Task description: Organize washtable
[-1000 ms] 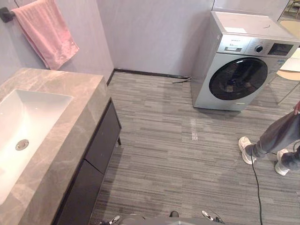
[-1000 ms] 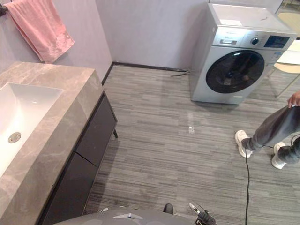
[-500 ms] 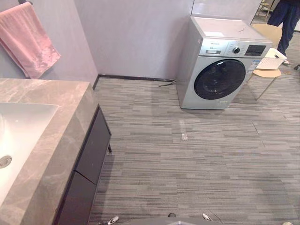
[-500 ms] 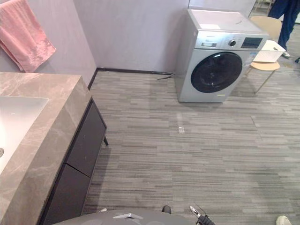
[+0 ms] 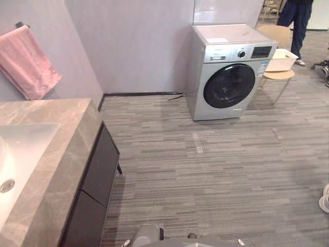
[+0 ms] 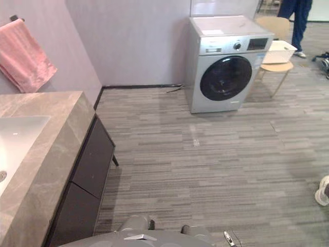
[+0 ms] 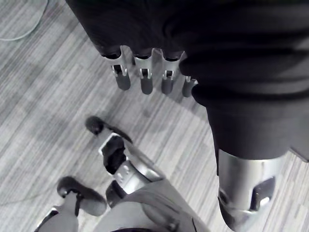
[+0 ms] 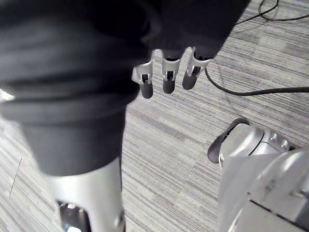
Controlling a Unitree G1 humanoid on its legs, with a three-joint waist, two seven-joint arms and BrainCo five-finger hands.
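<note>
The washtable is a grey marble counter [image 5: 69, 149] along the left side, with a white sink [image 5: 23, 149] set into it and a drain [image 5: 6, 186] at the bottom. Dark cabinet fronts [image 5: 100, 170] close it below. No loose items show on the visible part of the counter. My left hand [image 7: 143, 77] hangs over the striped floor with straight fingers and holds nothing. My right hand [image 8: 169, 77] hangs the same way over the floor, fingers straight and empty. Both hands are well away from the counter.
A pink towel [image 5: 28, 64] hangs on the wall above the counter. A silver washing machine [image 5: 226, 72] stands at the back, beside a chair [image 5: 277, 74] carrying a white basket [image 5: 280, 59]. A person [image 5: 293, 18] stands behind it; a white shoe [image 5: 325, 198] shows at the right edge.
The camera has swung right, so less of the sink shows. The person in grey trousers at the right has left, apart from a shoe. Another person now stands by the chair.
</note>
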